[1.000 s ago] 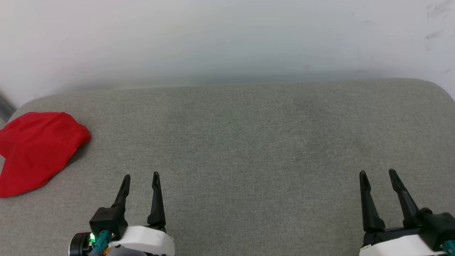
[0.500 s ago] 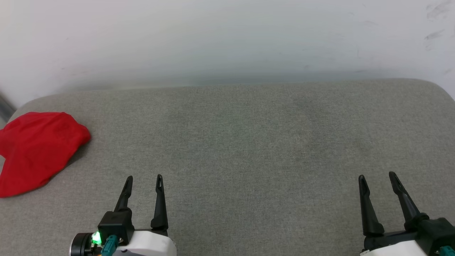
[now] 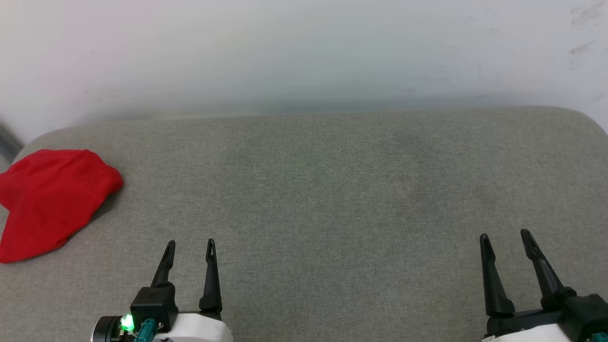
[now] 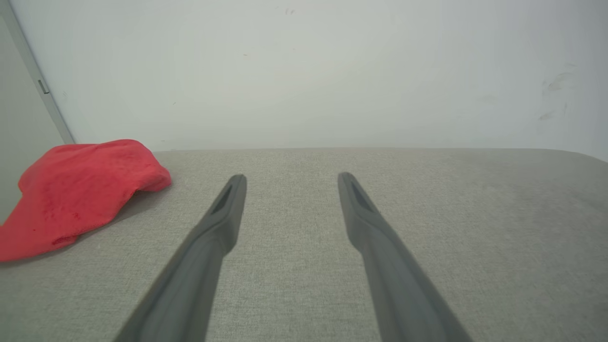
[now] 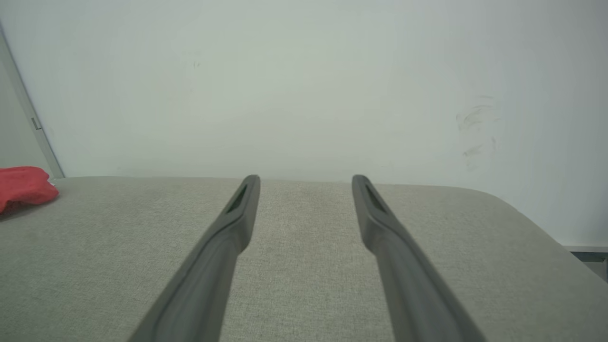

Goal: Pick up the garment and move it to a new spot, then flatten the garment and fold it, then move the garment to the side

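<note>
Plain red garment [image 3: 52, 199], grey cushion [image 3: 332, 190], white wall [image 3: 304, 47].

Head view: padded surface [image 3: 313, 199] takes the lower two thirds of the frame, with the wall [image 3: 304, 52] behind it across the top.

Garment [image 3: 52, 199] lies on the surface at the far left, mid-height, near the surface's rear left corner.

Left gripper [image 3: 190, 243] sits at lower left and right gripper [image 3: 504, 234] at lower right. Both are over the near part of the surface, well apart from each other. The garment is up and left of the left gripper, apart from it.

Left wrist view: garment at middle left, left of the fingers [image 4: 213, 237], not touching them.

Right wrist view: garment at the far left edge, well apart from that gripper.
</note>
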Robot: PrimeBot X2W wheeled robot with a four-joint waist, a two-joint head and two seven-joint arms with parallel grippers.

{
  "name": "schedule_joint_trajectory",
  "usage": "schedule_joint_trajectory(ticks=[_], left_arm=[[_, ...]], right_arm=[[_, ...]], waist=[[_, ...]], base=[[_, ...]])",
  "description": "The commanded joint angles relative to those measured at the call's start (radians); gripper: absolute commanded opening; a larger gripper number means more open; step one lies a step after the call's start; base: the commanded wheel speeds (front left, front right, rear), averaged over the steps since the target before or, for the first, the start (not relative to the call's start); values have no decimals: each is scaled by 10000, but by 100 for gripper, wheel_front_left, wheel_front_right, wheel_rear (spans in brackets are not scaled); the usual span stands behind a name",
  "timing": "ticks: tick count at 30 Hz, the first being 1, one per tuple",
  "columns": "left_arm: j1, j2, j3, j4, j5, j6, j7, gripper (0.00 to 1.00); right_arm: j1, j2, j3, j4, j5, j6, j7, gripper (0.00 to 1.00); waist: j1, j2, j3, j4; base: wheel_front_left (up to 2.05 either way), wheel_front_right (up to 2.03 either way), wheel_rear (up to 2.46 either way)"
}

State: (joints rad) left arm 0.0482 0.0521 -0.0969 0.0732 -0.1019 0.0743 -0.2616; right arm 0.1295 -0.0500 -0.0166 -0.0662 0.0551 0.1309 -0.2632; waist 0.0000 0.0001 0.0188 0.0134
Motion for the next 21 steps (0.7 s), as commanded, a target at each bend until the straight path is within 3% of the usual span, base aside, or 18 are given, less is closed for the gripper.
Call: schedule_joint_trajectory(ticks=[1,21], left_arm=[[57,-19,-2,31,3,-25,-52,100],[31,-24,-5,185,-397,46,-52,100]], right_arm=[[134,-5,-34,-22,133,-3,-24,100],[177,-5,7,79,554,-3,-24,100]], waist=[[0,-1,-5,8],[0,-1,-25,43]], base=[[0,0,0],[0,0,0]])
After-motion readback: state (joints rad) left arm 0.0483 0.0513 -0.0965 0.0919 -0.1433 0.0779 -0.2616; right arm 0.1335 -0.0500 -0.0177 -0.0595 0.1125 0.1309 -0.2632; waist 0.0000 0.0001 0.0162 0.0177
